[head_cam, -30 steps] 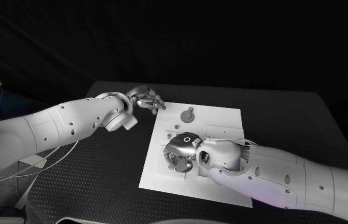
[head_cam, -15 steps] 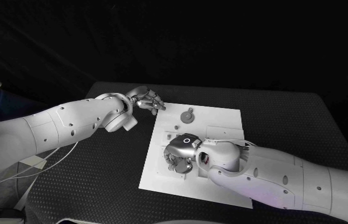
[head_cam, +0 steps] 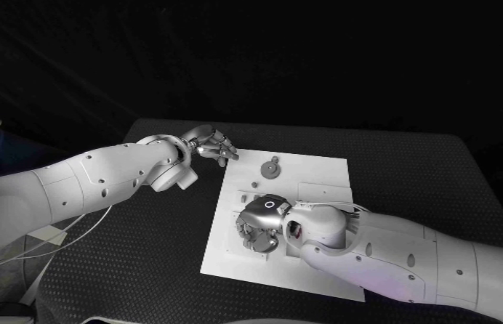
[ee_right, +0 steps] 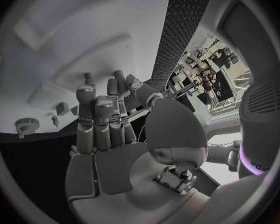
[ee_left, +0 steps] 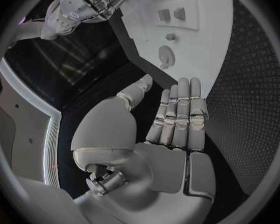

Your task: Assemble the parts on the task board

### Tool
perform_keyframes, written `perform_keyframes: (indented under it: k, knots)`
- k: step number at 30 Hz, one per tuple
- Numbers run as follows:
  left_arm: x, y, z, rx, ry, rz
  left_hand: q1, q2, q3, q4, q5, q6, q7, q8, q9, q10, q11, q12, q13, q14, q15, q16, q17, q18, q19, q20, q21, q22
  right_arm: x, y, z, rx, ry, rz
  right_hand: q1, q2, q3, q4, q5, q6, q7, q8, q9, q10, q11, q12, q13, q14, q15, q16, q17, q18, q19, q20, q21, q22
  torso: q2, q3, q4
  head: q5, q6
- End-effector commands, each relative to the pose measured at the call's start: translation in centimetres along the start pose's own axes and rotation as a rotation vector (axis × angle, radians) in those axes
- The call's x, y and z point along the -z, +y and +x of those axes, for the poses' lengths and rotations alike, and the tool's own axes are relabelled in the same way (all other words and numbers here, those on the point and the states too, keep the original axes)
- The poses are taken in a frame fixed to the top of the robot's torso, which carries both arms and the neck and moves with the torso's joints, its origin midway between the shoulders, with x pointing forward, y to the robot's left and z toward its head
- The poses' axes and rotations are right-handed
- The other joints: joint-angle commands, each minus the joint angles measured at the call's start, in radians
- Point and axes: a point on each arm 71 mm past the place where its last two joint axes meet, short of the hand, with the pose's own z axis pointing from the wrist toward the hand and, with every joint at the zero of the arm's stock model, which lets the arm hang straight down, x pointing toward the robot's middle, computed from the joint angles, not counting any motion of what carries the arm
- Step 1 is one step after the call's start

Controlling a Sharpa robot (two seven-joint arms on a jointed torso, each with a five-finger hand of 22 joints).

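- Your task board [head_cam: 315, 182] is a flat white plate lying in the middle of the black desk [head_cam: 419, 164], turned a bit askew, with shallow raised outlines on its surface.
- One round grey part [head_cam: 270, 168] with a small tab lies flat near the board's far edge. In the left wrist view you can see it [ee_left: 167, 57] plus a few smaller grey pieces [ee_left: 171, 15] further along the board.
- Your left robot hand [head_cam: 213, 144] hovers over the desk just off the board's far-left corner, fingers straight and side by side, holding nothing.
- Your right robot hand [head_cam: 260, 222] is down over the board's left-middle, fingers bent toward its own thumb. Can't tell if it's actually gripping anything.
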Motion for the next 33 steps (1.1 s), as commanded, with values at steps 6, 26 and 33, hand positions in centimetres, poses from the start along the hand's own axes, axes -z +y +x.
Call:
perform_keyframes:
  k: [6, 26, 33]
  knots:
    - [0.0, -0.2, 0.0, 0.002, 0.006, 0.008, -0.007, 0.004, -0.001, 0.006, 0.002, -0.004, 0.0, 0.001, -0.002, -0.006, -0.003, 0.006, -0.001, 0.008, 0.001, -0.004, 0.002, 0.019, 0.005, 0.002, 0.001, -0.002, 0.0, 0.2, 0.1, -0.024, 0.003, -0.017, -0.022, -0.049, 0.006, 0.017, 0.005, -0.048, 0.021, -0.026, -0.007, -0.048, 0.017, -0.03, -0.003, -0.002, 0.024, -0.004, 0.004, 0.098, 0.0, -0.008, -0.008, 0.016, 0.0, 0.0008, -0.0001, -0.001, 0.0]
    - [0.0, -0.1, -0.1, 0.002, 0.004, 0.006, -0.006, 0.003, -0.001, 0.006, 0.002, -0.004, 0.0, 0.002, -0.002, -0.007, -0.003, 0.007, -0.002, 0.009, 0.0, -0.006, 0.003, 0.019, 0.005, 0.002, 0.001, -0.002, 1.6, -0.5, -0.6, -0.054, -0.124, 0.0, -0.021, -0.071, 0.013, 0.033, 0.005, -0.065, 0.028, -0.033, -0.003, -0.059, 0.022, -0.037, 0.004, 0.013, 0.028, 0.012, 0.012, 0.098, 0.021, -0.019, -0.001, 0.02, 0.0, 0.0017, -0.0006, -0.004, 0.006]
    - [0.0, 0.2, -0.4, 0.0, -0.004, -0.001, -0.006, 0.003, -0.001, 0.006, 0.002, -0.003, -0.001, 0.002, -0.002, -0.007, -0.004, 0.007, -0.002, 0.009, 0.0, -0.006, 0.004, 0.019, 0.005, 0.001, 0.001, -0.002, 3.0, -1.2, -2.2, -0.164, -0.257, 0.011, -0.044, -0.088, 0.012, 0.062, 0.005, -0.075, 0.034, -0.038, -0.003, -0.058, 0.022, -0.037, 0.009, 0.016, 0.028, 0.019, 0.016, 0.098, 0.028, -0.022, 0.004, 0.02, -0.001, 0.0016, -0.003, -0.005, 0.019]
